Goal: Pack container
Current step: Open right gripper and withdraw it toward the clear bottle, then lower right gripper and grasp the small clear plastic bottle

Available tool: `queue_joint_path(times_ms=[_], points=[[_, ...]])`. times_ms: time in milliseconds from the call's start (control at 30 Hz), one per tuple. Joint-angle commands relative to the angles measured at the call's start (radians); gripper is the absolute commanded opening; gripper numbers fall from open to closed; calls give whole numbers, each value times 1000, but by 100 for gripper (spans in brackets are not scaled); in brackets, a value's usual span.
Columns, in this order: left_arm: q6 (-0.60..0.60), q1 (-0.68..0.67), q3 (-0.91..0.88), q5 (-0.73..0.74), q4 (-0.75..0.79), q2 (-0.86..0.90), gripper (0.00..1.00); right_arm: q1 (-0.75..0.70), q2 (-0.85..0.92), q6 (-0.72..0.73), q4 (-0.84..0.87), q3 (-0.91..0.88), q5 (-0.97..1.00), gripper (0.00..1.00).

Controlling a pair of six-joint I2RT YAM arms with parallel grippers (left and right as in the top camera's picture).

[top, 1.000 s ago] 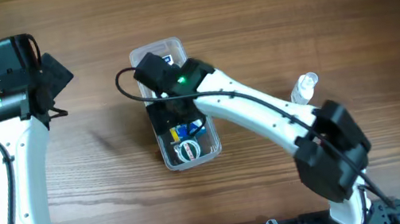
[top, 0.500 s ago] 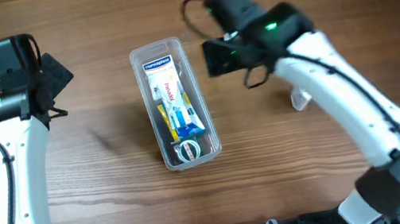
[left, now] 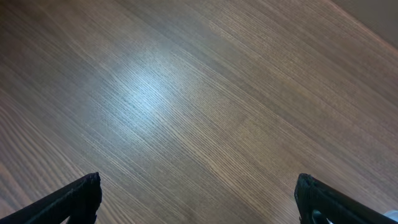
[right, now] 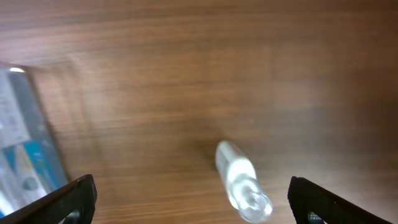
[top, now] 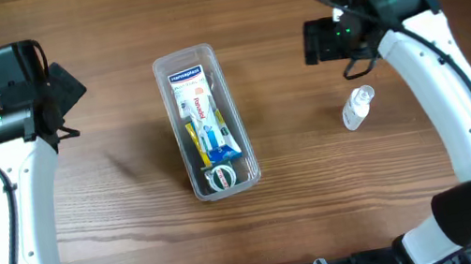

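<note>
1. Since one second ago, the right gripper [top: 321, 41] is no longer working over the container [top: 169, 133]. In the overhead view it is now hanging at the far right of the table [top: 107, 39], just beyond a small clear bottle [top: 357, 108] and well apart from the container.
2. Overhead view: the container is sitting at the table centre, with flat packets [top: 199, 109] and a round item [top: 220, 178] lying inside. The left gripper [top: 67, 87] is idling at far left.
3. Left wrist view: the fingers [left: 68, 202] are standing wide apart over bare wood, holding nothing.
4. Right wrist view: the fingers [right: 68, 199] are spreading wide, empty. The bottle [right: 239, 183] is standing upright ahead of the gap between them, and the container [right: 25, 143] is showing at the left edge.
5. Hazards:
   - The bottle is standing where it can tip over, so one finger touching first is likely to knock it away.
   - Image blur is suggesting speed, which makes a mistimed descent more likely.
   - The container is looking fairly full, so the bottle may catch on the rim.
</note>
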Motion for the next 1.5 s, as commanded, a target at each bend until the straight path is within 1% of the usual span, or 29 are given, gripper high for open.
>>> queue_joint_path(times_ms=[0,133,400,567,700,833,1033,1067,1133,1200,1233,1467], points=[[-2,5,15,-9,0,-8,100,-43,-7,24,-18,-35,13,99],[-2,5,15,-10,-1,-8,100,-60,-7,49,-18,-113,10,98],[-2,5,15,-9,-1,-8,100,-80,-7,128,40,-232,11,99],[-2,5,15,-10,-1,-8,100,-80,-7,125,123,-336,-13,99],[-2,5,15,-9,-1,-8,100,-81,-7,128,146,-374,-20,97],[-2,5,15,-9,-1,-8,100,-81,-7,126,162,-388,-19,91],[-2,5,15,-9,-1,-8,100,-82,-7,103,190,-419,-20,89],[-2,5,15,-9,-1,-8,100,-82,-7,97,190,-419,-19,88],[-2,5,15,-9,-1,-8,100,-82,-7,87,190,-419,-19,82],[-2,5,15,-9,-1,-8,100,-82,-7,75,189,-419,-19,71],[-2,5,15,-9,-1,-8,100,-82,-7,75,188,-419,-20,69],[-2,5,15,-10,-1,-8,100,-92,-7,75,185,-419,-19,66]])
